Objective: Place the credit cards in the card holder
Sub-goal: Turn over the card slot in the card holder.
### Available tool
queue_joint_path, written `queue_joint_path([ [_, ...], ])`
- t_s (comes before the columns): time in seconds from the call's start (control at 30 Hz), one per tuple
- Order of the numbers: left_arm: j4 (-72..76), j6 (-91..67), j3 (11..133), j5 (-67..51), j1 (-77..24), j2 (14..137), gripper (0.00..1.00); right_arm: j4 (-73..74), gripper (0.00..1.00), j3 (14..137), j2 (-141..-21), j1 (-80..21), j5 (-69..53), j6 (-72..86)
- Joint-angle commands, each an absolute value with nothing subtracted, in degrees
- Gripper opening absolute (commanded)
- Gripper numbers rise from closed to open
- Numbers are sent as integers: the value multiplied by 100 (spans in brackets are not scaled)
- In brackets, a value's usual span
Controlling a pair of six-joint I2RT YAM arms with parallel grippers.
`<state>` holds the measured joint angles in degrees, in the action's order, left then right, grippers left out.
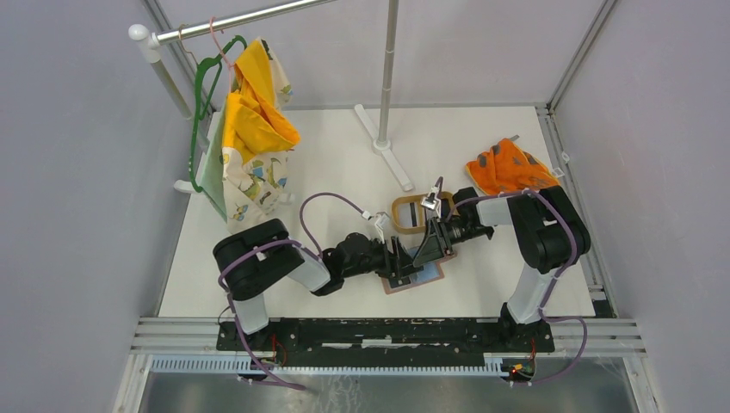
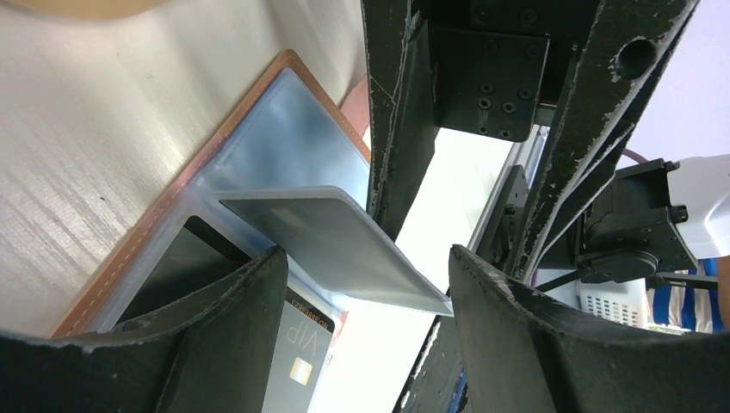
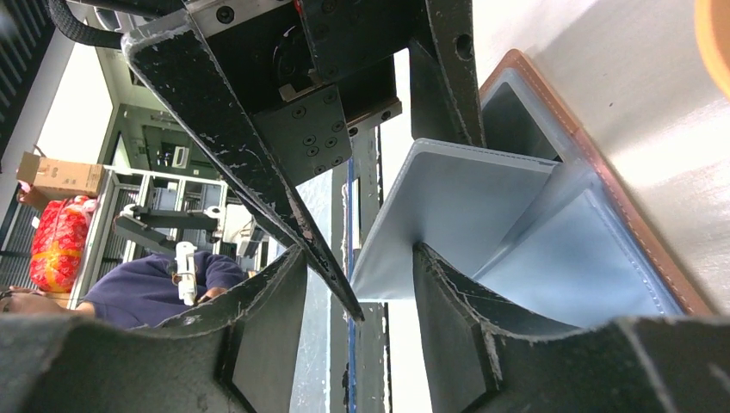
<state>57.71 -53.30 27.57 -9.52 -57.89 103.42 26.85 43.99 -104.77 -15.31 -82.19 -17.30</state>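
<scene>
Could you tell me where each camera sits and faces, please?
Top external: above and behind, looking down on the table; both arms show.
Left wrist: on the left arm, facing the card holder past its own fingers.
Right wrist: on the right arm, facing it past its own fingers.
Both wrist views share its raised leaf.

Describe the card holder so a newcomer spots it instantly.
On the white table, find the oval wooden tray near the centre. Toward the near edge from it lies the card holder, open: rectangular, reddish-brown rim, blue-grey pockets, unlike the tray's light oval.
</scene>
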Motion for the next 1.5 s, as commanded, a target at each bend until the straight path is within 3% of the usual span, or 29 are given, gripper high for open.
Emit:
queue_joint_path([
  [0.0, 5894, -5240, 2809, -800, -5803, 10011, 77, 2569, 55, 4535, -10515, -1744, -7967, -1808],
  [0.3, 5663, -5188, 2617, -649, -5808, 9747, 81, 3164, 61, 4795, -10660, -1910, -8277, -2387],
  [0.77, 5773, -5108, 2456, -622, -5810, 9521, 83, 3989, 61, 5176, -10941, -2135, -8266, -3200],
  [1.0, 5663, -5102, 2306, -514, -5817, 9434, 78, 4289, 60, 5311, -10973, -2136, -8199, -3525],
  [1.47, 3667, -4657, 2144, 411, -5811, 8069, 76, 4559, 57, 5661, -10132, -2067, -7032, -4086],
])
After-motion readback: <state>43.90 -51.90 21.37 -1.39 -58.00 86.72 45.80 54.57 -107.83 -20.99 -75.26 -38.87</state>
